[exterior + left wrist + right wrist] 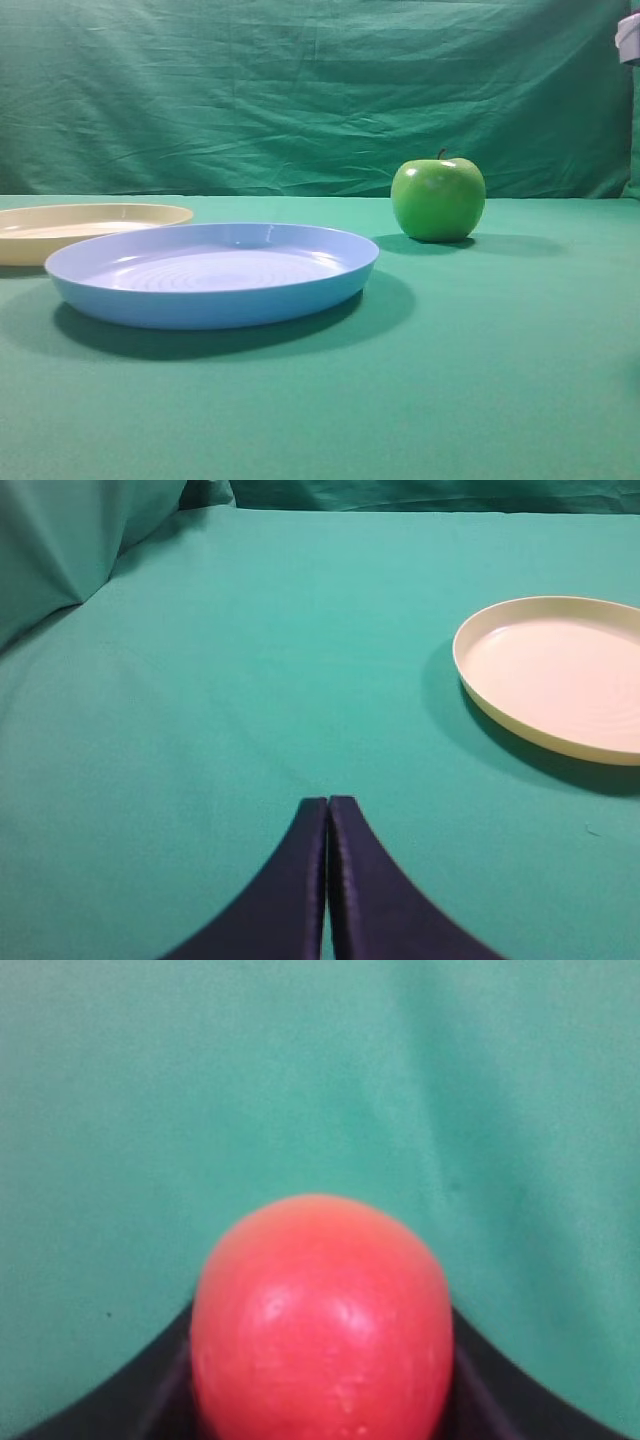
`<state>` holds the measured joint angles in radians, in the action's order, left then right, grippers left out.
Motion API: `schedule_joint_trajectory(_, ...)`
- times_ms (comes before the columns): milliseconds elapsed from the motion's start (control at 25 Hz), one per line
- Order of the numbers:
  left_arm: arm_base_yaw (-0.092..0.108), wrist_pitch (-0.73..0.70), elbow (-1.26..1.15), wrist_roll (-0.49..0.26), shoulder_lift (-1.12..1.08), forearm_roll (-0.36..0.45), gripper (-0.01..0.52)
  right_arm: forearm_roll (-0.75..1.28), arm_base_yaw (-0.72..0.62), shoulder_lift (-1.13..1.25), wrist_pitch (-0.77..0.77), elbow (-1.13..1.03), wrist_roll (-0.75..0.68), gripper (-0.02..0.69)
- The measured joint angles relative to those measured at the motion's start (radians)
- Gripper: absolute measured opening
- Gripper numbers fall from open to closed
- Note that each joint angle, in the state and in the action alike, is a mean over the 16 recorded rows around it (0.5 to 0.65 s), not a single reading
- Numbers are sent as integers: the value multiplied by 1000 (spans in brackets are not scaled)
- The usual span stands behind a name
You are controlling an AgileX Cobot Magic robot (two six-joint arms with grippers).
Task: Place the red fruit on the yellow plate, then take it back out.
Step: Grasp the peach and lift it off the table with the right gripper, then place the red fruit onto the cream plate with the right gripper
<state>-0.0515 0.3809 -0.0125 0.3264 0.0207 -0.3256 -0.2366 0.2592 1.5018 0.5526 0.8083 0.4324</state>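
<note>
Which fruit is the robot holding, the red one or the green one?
The red fruit, squeezed in the right gripper. The green apple sits alone on the table, nothing touching it.

No readable text, labels, brand marks, numbers or signs in any view. Checked every visible surface: all plain, nothing printed or embossed that resolves.
</note>
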Motion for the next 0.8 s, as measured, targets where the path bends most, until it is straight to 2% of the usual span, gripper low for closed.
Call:
schedule_joint_trajectory(400,0,0,0,0,0,0,0,0,195,61,114,400,43,193)
schedule_joint_trajectory(800,0,0,0,0,0,0,0,-6,421,299,123,726,117,193)
